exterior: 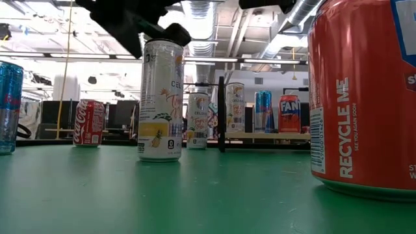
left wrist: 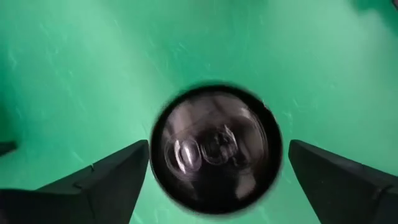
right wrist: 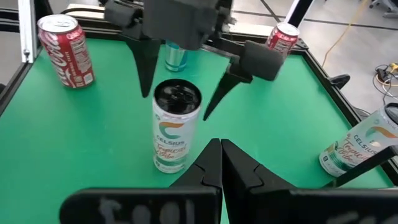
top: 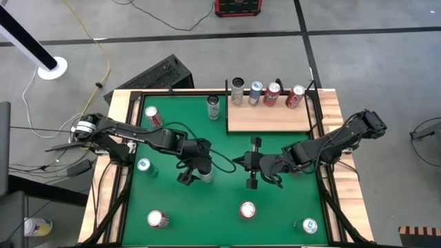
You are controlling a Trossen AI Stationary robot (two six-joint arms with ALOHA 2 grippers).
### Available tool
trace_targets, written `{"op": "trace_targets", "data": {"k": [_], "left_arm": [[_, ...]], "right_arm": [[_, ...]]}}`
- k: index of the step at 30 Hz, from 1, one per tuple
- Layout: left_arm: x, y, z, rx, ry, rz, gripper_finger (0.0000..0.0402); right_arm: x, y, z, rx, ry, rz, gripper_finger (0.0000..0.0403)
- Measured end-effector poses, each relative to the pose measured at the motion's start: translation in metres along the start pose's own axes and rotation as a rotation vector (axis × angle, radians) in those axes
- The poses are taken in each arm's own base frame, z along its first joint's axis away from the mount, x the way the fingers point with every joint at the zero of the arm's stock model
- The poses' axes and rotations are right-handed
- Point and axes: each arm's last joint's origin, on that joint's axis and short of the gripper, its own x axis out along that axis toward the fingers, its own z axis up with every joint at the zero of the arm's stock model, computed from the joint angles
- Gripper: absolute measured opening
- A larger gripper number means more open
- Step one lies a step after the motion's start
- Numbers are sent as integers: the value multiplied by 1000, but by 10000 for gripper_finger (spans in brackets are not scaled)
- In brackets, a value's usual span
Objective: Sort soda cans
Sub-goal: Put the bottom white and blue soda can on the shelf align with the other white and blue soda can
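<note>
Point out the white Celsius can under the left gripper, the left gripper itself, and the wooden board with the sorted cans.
White Celsius can [right wrist: 171, 134], right wrist view, printed side.
Left gripper [right wrist: 181, 81], right wrist view, gap between its open fingertips.
Wooden board [top: 269, 118], high view, bare top surface.

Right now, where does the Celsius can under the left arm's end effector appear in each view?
High view: Celsius can at mat centre-left, under the left end effector.
Low view: left of centre, upright.
Left wrist view: centre, dark lid from above.
Right wrist view: centre.
Shared landmark: the open left end effector straddling it.
</note>
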Motion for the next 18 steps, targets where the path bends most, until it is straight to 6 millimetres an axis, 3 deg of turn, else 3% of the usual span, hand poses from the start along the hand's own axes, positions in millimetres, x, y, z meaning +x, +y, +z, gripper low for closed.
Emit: {"op": "trace_targets", "data": {"k": [3,9,13,18], "left_arm": [[-10,-1,1,0,-24,15,378],[-58,-8,-4,-16,-91,65,381],[-98,-16,-19,-75,-99,99,381],[-144,-33,-48,-182,-145,108,382]], "right_arm": [[0,-1,0,0,1,-2,26],[0,0,0,0,1,-1,33],[1,0,1,17,-9,4,33],[18,6,7,92,-101,46,41]]}}
